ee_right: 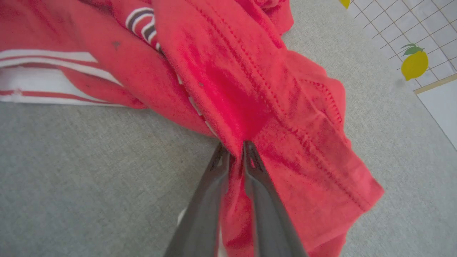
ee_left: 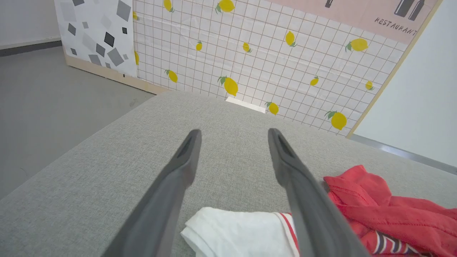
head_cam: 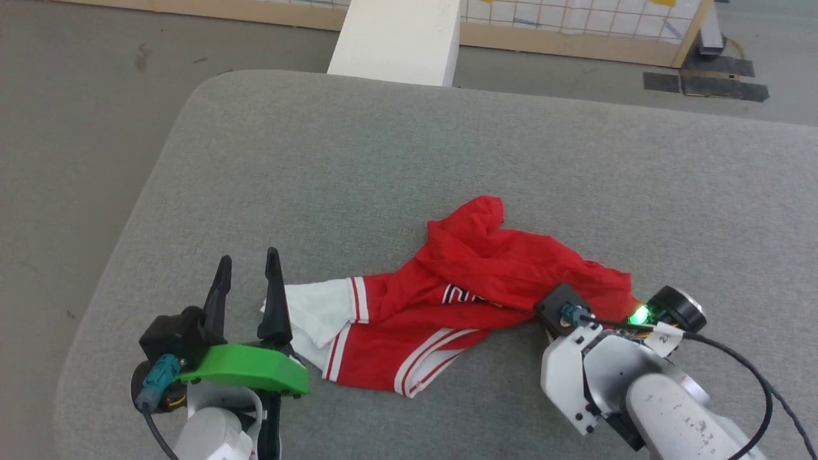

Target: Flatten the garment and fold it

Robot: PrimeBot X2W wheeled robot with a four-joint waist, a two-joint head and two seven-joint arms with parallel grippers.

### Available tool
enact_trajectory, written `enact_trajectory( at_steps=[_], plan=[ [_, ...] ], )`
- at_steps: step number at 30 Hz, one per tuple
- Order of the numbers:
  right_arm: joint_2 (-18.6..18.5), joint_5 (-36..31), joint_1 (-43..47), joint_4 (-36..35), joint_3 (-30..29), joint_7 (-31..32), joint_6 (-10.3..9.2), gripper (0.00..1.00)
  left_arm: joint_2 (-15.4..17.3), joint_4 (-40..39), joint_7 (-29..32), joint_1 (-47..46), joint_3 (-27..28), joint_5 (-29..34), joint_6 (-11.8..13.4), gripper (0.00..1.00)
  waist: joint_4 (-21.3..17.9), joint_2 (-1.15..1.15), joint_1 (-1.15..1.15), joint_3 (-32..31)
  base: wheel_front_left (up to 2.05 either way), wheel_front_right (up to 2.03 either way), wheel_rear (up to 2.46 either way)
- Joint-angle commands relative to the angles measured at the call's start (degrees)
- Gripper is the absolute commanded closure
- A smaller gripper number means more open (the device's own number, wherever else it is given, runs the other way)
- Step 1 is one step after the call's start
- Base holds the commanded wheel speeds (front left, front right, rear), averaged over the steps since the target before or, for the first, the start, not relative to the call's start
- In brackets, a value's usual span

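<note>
**Garment:** The garment (head_cam: 486,281) lies crumpled on the near half of the grey fabric-covered worktop (head_cam: 383,160). Its white sleeve points to the robot's left and a stitched red hem edge points right. The striped trim is nearest the robot.

**Right pincer:** The right pincer (ee_right: 234,145) is clenched on a fold of red cloth beside that stitched hem.

**Left pincer:** The left pincer (head_cam: 248,255) is released, its fingers spread wide at the white sleeve's edge. It is not touching the garment.

**Clearance:** Bare worktop runs from the garment to the far edge and to the rounded left edge. A white block (head_cam: 399,38) stands past the far edge, and grey floor (head_cam: 77,128) lies to the left.
</note>
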Motion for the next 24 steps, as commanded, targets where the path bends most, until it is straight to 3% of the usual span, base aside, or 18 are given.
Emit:
enact_trajectory(
  at_steps=[1, 6, 12, 16, 19, 20, 24],
  plan=[
    [-0.6, 0.8, -1.2, -0.5, -0.2, 0.2, -0.09, 1.0, -0.5, 0.3, -0.2, 1.0, 0.2, 1.0, -0.6, 0.0, 0.5, 0.0, 0.0, 0.2, 0.0, 0.0, 0.0],
    [-3.0, 3.9, -4.0, -5.2, -1.1, 3.1, -0.09, 1.0, -1.1, 1.0, -0.2, 0.4, 0.6, 1.7, -1.9, 0.0, 1.3, 0.0, 0.0, 0.8, 0.0, 0.0, 0.0],
    [-9.9, 9.9, -12.3, -9.7, -0.9, 11.3, -0.09, 1.0, -1.4, 1.9, -0.2, -1.2, -0.1, 1.8, -3.1, 0.0, 3.4, 0.0, 0.0, 2.7, 0.0, 0.0, 0.0],
    [-13.9, 14.1, -21.3, -5.2, 1.0, 13.0, -0.09, 1.0, -1.4, 2.0, -0.2, -2.6, -1.3, 0.5, -3.1, 0.0, 5.2, 0.0, 0.0, 4.8, 0.0, 0.0, 0.0],
    [-13.6, 16.5, -27.3, 1.8, 0.2, 12.5, -0.09, 1.0, -1.4, 2.2, -0.2, -3.7, -2.6, -0.3, -3.0, 0.0, 6.6, 0.0, 0.0, 6.3, 0.0, 0.0, 0.0],
    [-13.2, 16.6, -29.3, 4.5, -0.1, 11.7, -0.09, 0.0, -1.4, 2.2, -0.2, -3.9, -3.0, -0.6, -2.9, 0.0, 7.1, 0.0, 0.0, 6.7, 0.0, 0.0, 0.0],
    [-11.0, 14.2, -35.4, 12.7, -2.7, 3.4, -0.09, 0.0, -1.4, 2.3, -0.2, -4.7, -4.6, -1.7, -2.6, 0.0, 8.3, 0.0, 0.0, 8.0, 0.0, 0.0, 0.0]
  ],
)
